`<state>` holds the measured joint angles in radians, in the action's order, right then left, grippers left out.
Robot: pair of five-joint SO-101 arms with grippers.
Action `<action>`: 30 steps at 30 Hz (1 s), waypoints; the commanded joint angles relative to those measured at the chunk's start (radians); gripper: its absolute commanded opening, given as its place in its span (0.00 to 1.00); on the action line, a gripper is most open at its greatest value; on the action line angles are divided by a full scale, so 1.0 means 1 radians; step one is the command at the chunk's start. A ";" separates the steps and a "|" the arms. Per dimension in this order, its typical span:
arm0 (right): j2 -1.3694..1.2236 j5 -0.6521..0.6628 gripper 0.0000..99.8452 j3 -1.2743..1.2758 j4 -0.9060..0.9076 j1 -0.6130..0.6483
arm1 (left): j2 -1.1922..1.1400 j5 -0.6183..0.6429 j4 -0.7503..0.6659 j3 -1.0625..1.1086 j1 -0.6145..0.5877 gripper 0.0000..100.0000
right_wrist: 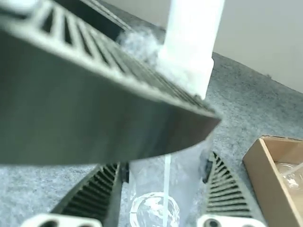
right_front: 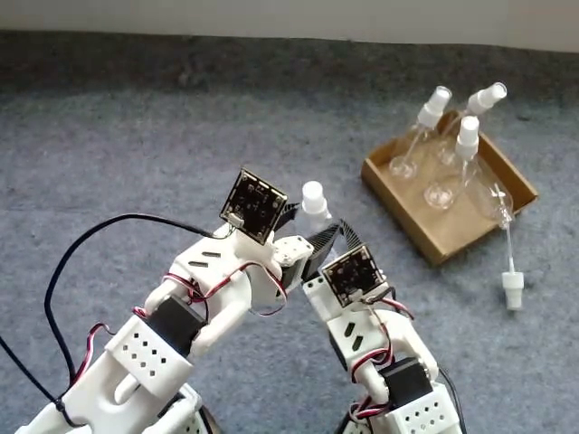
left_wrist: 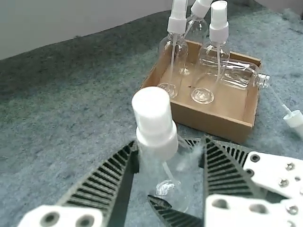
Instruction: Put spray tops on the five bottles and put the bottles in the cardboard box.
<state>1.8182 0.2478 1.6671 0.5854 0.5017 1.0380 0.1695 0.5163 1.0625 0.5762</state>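
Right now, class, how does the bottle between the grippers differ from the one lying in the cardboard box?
The held bottle stands upright; the lying bottle rests on its side. The held bottle wears a white spray top; the lying bottle's neck is bare. The held bottle is outside the cardboard box, between the left gripper and right gripper; the lying bottle is inside it. Both are clear.

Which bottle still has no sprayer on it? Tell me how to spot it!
Find the brown cardboard box on the grey carpet. Three bottles stand in it wearing white spray tops, and a fourth bottle lies on its side beside them. It is the only one in the box lying down, with a bare open neck.
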 commanded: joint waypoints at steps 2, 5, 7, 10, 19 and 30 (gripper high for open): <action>0.019 0.014 0.14 -0.001 0.002 0.013 | 0.025 -0.012 0.023 -0.050 -0.019 0.19; 0.019 0.014 0.14 -0.001 0.001 0.012 | 0.025 -0.012 0.144 -0.130 -0.048 0.19; 0.019 0.014 0.14 -0.001 -0.001 0.012 | 0.025 -0.012 0.241 -0.189 -0.054 0.19; 0.019 0.014 0.14 -0.001 -0.001 0.012 | 0.025 -0.012 0.370 -0.274 -0.056 0.19; 0.019 0.012 0.14 -0.008 -0.002 -0.047 | 0.025 -0.083 0.736 -0.470 -0.058 0.18; 0.008 -0.051 0.14 -0.165 0.005 -0.291 | 0.027 -0.140 0.848 -0.476 -0.331 0.03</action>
<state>1.8182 0.2064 1.6226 0.5854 0.2793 1.0487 0.0391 1.3479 0.6360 0.3798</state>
